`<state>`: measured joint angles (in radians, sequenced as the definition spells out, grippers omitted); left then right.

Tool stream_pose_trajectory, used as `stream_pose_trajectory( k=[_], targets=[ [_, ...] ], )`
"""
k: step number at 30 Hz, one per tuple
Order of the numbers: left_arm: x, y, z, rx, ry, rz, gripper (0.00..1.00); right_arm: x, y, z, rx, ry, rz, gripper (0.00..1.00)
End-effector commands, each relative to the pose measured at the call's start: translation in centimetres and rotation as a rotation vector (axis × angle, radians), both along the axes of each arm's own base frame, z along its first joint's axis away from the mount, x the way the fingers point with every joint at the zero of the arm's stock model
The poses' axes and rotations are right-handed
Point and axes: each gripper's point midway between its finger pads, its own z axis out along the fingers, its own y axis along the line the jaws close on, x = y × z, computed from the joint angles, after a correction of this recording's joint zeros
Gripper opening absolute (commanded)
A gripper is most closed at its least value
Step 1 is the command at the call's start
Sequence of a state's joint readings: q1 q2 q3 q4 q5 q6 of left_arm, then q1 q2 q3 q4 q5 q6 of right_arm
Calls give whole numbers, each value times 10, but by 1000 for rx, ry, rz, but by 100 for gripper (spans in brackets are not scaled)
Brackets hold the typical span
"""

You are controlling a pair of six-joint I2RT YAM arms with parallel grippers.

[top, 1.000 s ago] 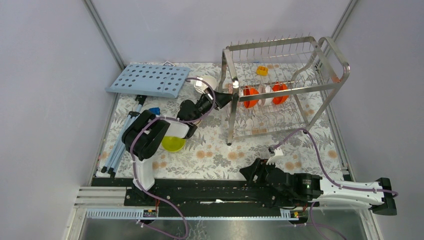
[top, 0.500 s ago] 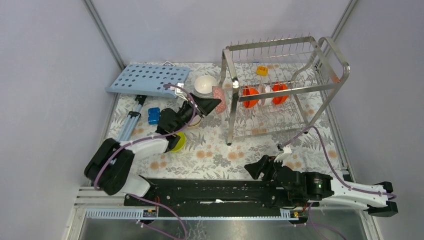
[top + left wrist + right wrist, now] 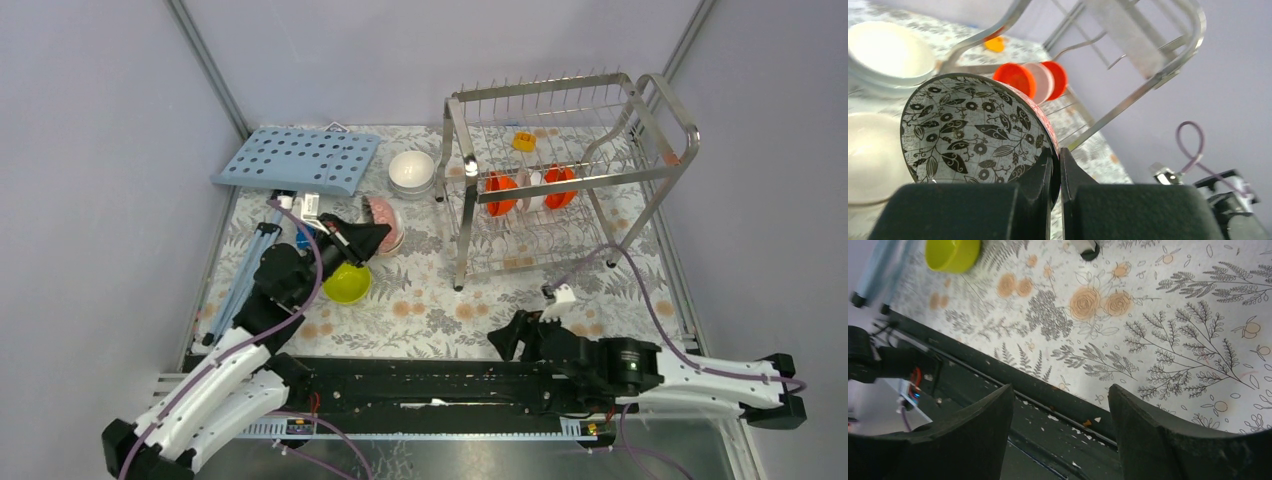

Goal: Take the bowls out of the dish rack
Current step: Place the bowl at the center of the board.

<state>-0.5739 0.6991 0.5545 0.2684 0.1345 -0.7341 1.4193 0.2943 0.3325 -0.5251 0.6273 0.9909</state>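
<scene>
Partly hidden behind left gripper (image 3: 1056, 167): patterned bowl (image 3: 973, 127)

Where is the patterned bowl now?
The patterned bowl is left of the dish rack in the top view, clamped by its rim in the left gripper, between the white bowl and the lime-green bowl.

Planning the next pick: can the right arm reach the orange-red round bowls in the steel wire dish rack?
Probably yes: the right gripper is open and empty, with bare tablecloth between it and the dish rack; wires around the orange-red bowls may hinder.
</scene>
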Motion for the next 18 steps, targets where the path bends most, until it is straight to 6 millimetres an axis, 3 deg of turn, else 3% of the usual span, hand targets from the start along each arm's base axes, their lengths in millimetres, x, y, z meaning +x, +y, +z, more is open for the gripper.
stream_pose_trajectory(
  k=[1,8,12,18],
  targets=[
    [-8,27,-23,239,54,80,0,-3,18,10,-57,-18,64,76],
    [-38,43,-32,443,99,49,0,-4,35,3,-87,-2,82,76],
    [-52,33,-50,568,132,-29,0,-4,36,-3,-84,14,73,76],
    [-90,0,-62,744,65,-200,0,-4,31,2,-81,47,37,76]
  ],
)
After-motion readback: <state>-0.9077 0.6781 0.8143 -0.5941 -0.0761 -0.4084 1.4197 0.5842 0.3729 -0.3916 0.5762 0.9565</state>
